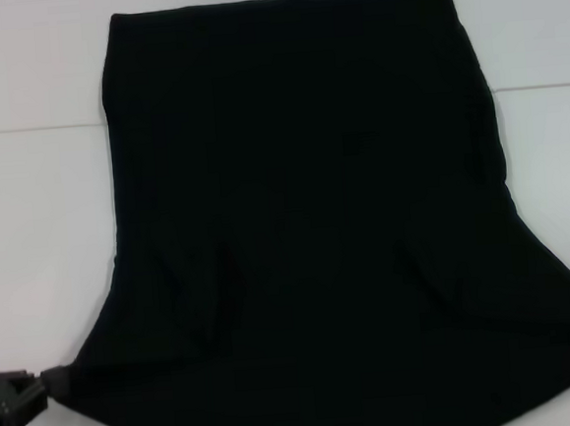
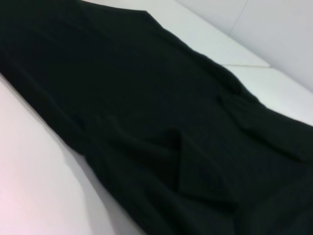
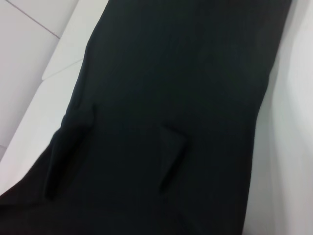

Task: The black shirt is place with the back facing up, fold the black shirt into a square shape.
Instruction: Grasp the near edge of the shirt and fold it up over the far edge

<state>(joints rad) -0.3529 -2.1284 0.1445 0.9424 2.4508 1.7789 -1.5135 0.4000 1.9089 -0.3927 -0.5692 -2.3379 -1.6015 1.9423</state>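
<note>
One black shirt (image 1: 311,231) spread flat on white table (image 1: 40,242), head view; left gripper (image 1: 28,396) at its near-left sleeve corner, grip state can't tell | L wrist: shirt w/ creases | R wrist: shirt only, right gripper unseen.

The black shirt (image 1: 305,221) lies spread flat, near corners flaring outward, fabric slightly creased.

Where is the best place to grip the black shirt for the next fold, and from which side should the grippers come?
Probably the two near corners of the black shirt, where it flares widest. Each lies flat at the cloth's outer edge, so a gripper could come in from its own side. The left gripper sits beside the near left corner; the right gripper is not clearly visible.
</note>
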